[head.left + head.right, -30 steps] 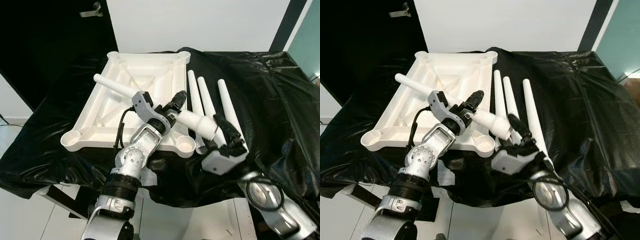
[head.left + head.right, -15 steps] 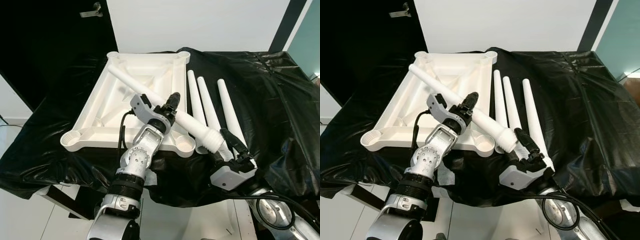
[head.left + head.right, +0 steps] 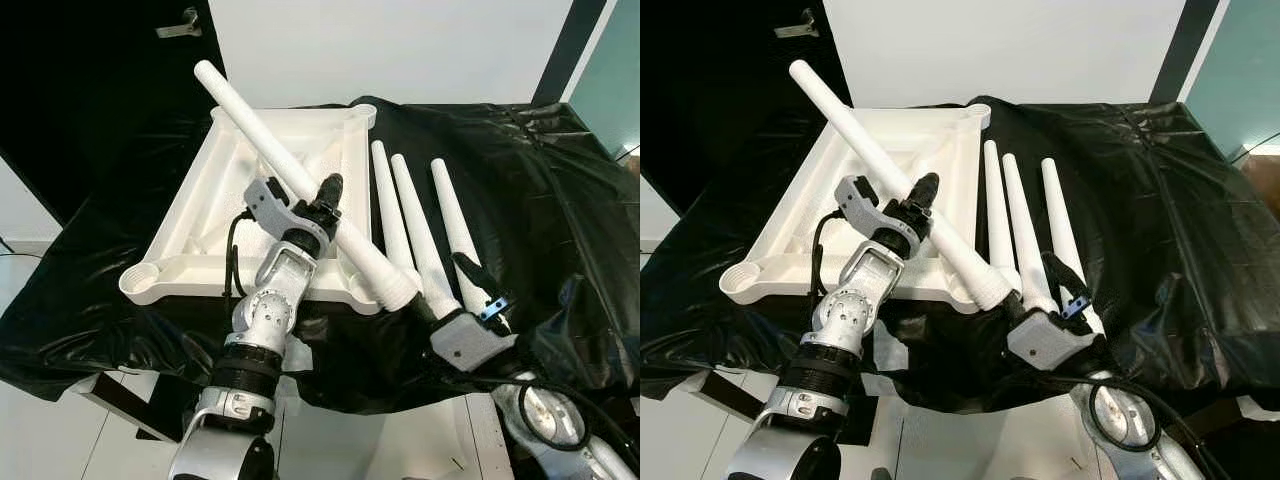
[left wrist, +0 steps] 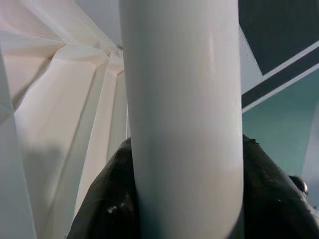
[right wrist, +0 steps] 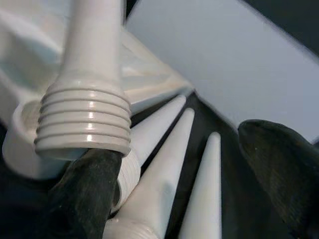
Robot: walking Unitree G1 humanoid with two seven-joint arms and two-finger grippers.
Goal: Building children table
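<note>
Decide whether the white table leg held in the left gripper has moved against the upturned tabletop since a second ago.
Yes. The table leg in the left gripper has swung up: its thin end, earlier low over the tabletop, now rises past the tabletop's far rim.

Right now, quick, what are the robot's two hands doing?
Left gripper: closed on the white table leg, holding it up at a slant.
Right gripper: open, holding nothing, beside the leg's threaded end.

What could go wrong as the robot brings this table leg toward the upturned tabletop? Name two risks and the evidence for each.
1. The left gripper grips the held leg mid-shaft, so its long ends could swing or slip.
2. The threaded end hangs beside the corner socket, not squarely over it; it might miss or cross-thread. The open right gripper sits among the three spare legs and could nudge them.
</note>
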